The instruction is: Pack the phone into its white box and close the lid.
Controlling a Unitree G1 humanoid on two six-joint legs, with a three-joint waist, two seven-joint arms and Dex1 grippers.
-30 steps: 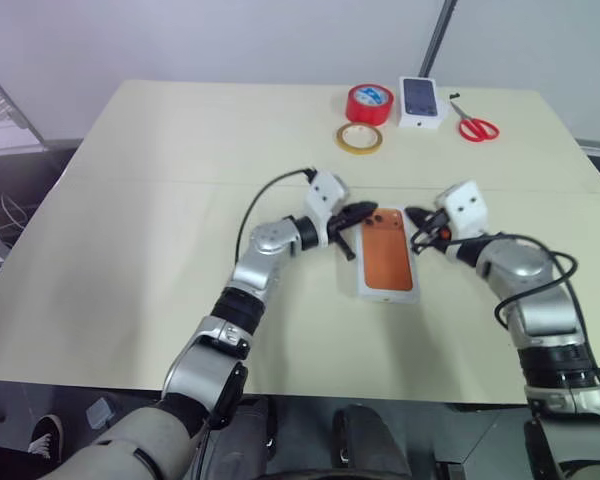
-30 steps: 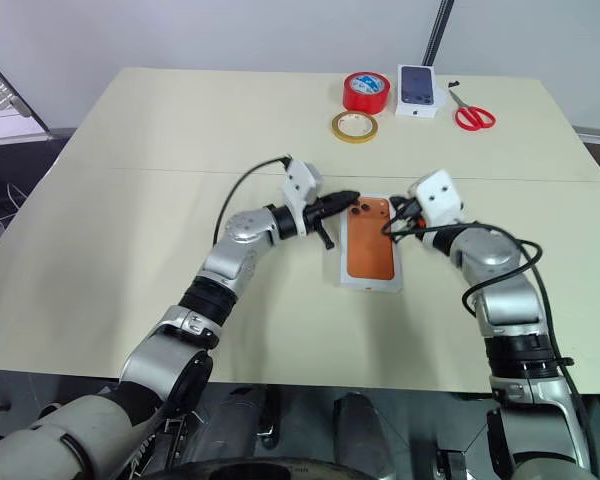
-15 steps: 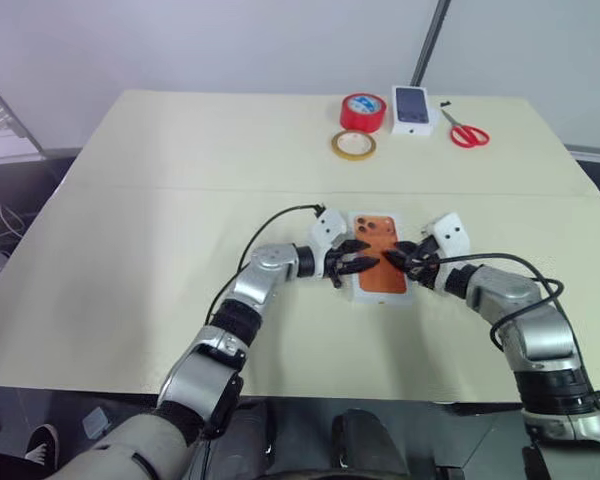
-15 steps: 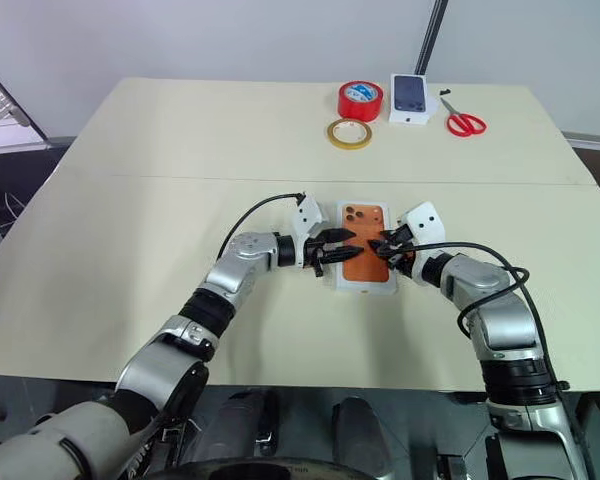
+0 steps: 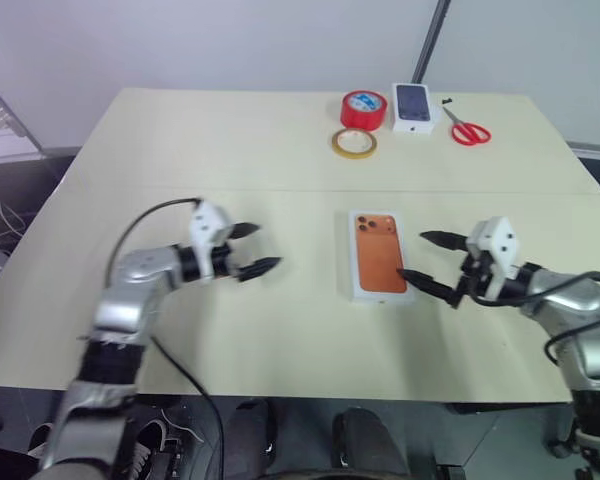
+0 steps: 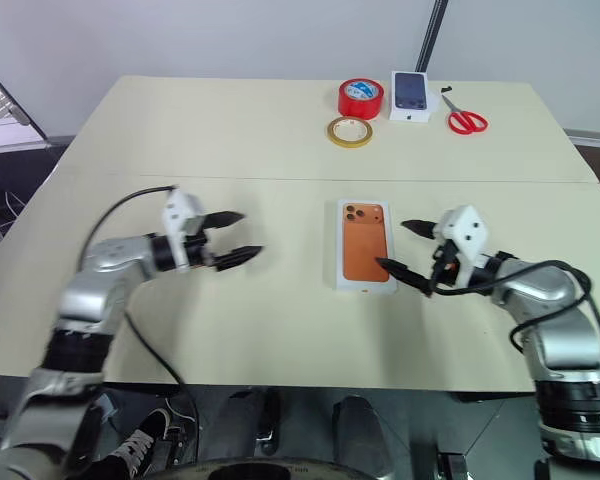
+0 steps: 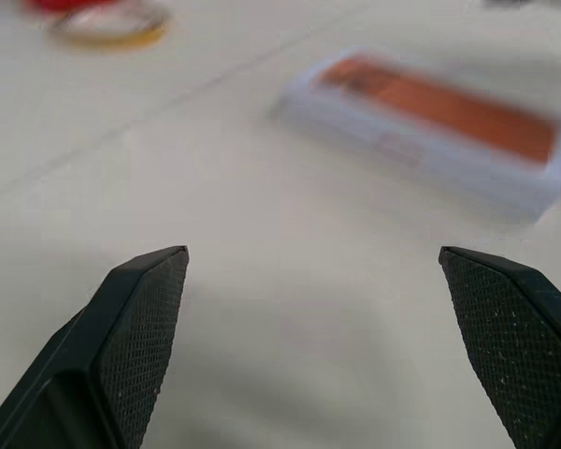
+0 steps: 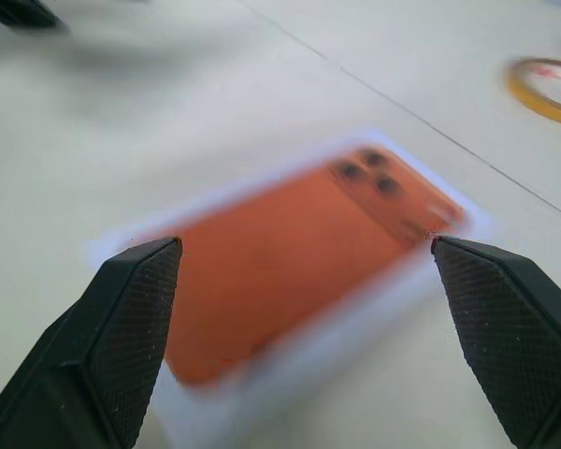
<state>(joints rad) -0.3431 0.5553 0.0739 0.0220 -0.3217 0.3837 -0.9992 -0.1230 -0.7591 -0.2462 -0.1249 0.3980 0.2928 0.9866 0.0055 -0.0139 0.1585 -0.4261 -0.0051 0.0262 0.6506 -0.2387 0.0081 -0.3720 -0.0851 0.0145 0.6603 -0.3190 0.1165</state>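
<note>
Centre frame, the white box [image 5: 381,292] lies closed on the table [image 5: 280,330], an orange phone pictured on its lid, long axis running near to far, camera cluster at the far end. The left gripper [image 5: 253,249], at the box's edge half a second ago, now stands well apart at left, and the right gripper [image 5: 427,262] has drawn back just right of the box; both jaws wide open, holding nothing. Upper frame holds yellow tape [image 5: 354,143], red tape [image 5: 365,108], a small printed box [image 5: 413,105] and scissors [image 5: 467,130], none obstructing.
</note>
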